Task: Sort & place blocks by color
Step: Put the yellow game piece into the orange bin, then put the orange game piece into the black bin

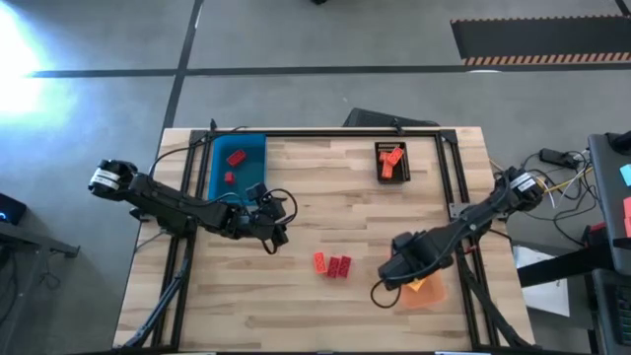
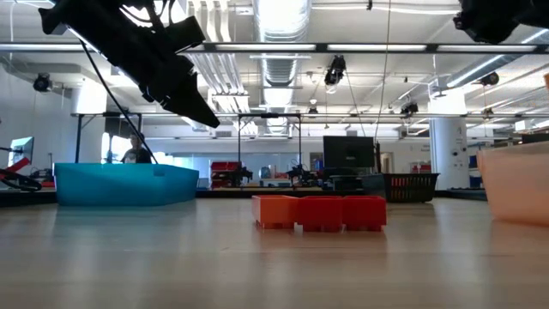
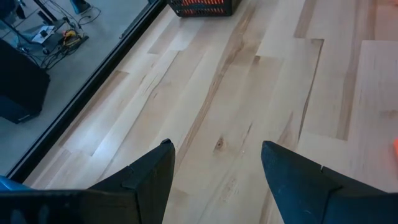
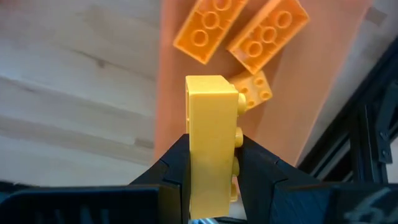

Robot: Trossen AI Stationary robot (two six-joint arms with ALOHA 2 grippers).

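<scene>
My right gripper (image 4: 211,146) is shut on a yellow block (image 4: 208,118) and hovers over the translucent orange tray (image 4: 186,81), which also shows in the high view (image 1: 426,294). Three orange-yellow blocks (image 4: 249,34) lie in that tray. My left gripper (image 3: 214,152) is open above bare wood, near the blue tray (image 1: 237,163) and left of the loose blocks. A row of three blocks (image 1: 332,264), one orange-red and two red, rests on the table (image 2: 317,212). Red blocks (image 1: 235,158) lie in the blue tray. My right gripper pinches the yellow block by its two opposite side faces (image 4: 196,155), one finger (image 4: 174,162) on each side. The fingers come from above, pointing down. The block is lifted clear above the orange tray and turned on its side, so its studs (image 4: 239,134) face one finger.
A black tray (image 1: 392,163) with orange blocks sits near the far edge, right of centre. A dark frame rail (image 1: 325,133) runs along the table's far edge and down both sides. Bare wood lies between the trays and toward the near edge.
</scene>
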